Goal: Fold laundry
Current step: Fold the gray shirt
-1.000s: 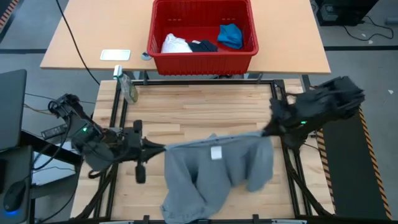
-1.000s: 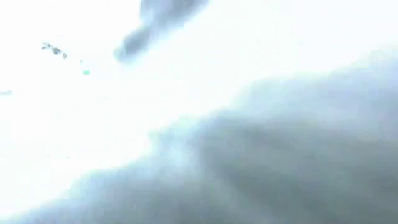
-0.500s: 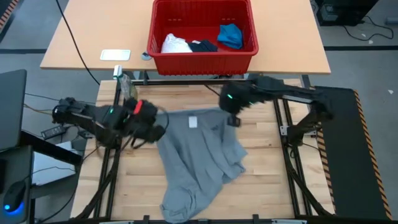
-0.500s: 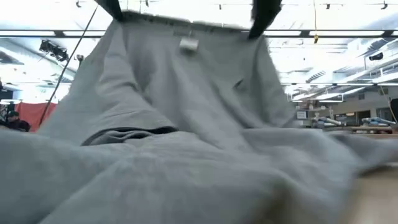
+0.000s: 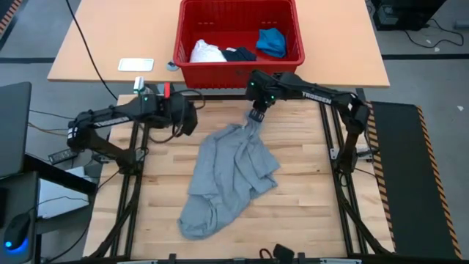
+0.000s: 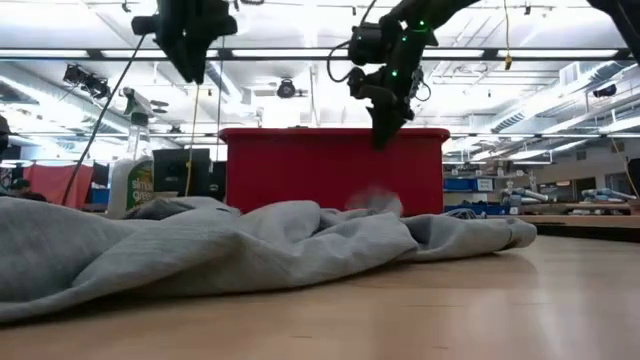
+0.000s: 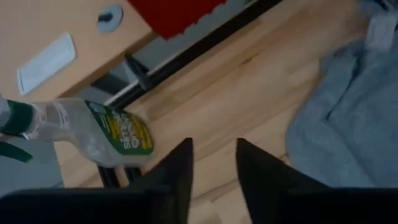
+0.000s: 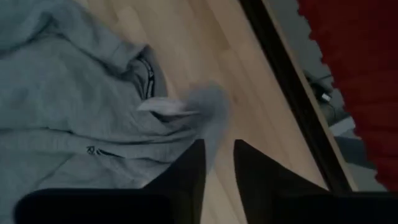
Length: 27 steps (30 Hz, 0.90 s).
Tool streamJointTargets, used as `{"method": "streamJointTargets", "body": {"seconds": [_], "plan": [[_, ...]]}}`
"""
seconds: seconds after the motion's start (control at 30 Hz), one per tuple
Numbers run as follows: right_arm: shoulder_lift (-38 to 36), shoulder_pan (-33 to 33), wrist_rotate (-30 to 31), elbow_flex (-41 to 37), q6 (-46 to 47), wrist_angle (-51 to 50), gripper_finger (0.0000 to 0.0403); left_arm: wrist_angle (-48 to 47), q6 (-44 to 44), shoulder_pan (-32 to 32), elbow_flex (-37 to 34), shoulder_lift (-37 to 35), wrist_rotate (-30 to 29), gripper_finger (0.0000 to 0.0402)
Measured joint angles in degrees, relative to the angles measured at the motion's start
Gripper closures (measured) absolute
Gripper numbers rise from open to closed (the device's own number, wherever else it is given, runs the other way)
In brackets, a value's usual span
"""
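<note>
The grey T-shirt (image 5: 227, 176) lies crumpled on the wooden table, running from the far middle toward the near left. Its neck end with the white label (image 8: 165, 106) lies nearest the far edge. In the low view it is a low heap (image 6: 250, 250). My left gripper (image 5: 189, 117) hangs open above bare wood to the left of the shirt's neck end, with nothing between its fingers (image 7: 213, 152). My right gripper (image 5: 255, 117) is open just above the neck end (image 8: 219, 152); a blurred flap of cloth (image 8: 208, 106) drops clear of it.
A red basket (image 5: 238, 64) on the tan table beyond the far edge holds a white cloth (image 5: 207, 51), a navy garment (image 5: 238, 53) and a bright blue one (image 5: 271, 40). A spray bottle (image 5: 152, 105) stands at the far left corner. Bare wood lies right of the shirt.
Both grippers carried the shirt's neck edge, stretched between them, toward the far edge and downward. They then opened and let go. The shirt, which hung from them, has dropped and now lies in a crumpled heap on the table.
</note>
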Motion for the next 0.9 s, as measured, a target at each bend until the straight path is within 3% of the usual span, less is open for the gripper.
{"method": "streamJointTargets", "body": {"seconds": [0.2,0.3,0.37,0.5,0.7,0.9], "plan": [[-4.0,-0.6,-0.8,0.0,3.6,-4.0,0.0259,2.8,1.9,1.9,0.0,0.0,5.7,0.0207],[-6.2,0.5,-6.3,-1.1,5.8,-7.6,0.0250,7.5,6.0,-0.5,-0.6,0.0,7.8,0.0203],[-7.8,1.9,-12.5,-4.5,7.7,-6.9,0.0251,15.5,11.0,-2.1,-4.5,-0.3,11.9,0.0208],[-10.3,6.2,-21.1,-14.6,12.7,2.1,0.0270,34.7,14.9,-3.4,-19.0,-1.1,26.6,0.0227],[-10.5,13.5,-21.2,-29.2,24.1,18.8,0.0313,58.2,7.9,-3.9,-37.9,-0.2,32.5,0.0245],[-9.5,17.4,-12.9,-39.8,33.1,29.2,0.0341,66.8,5.2,-3.7,-47.7,0.1,32.8,0.0246]]}}
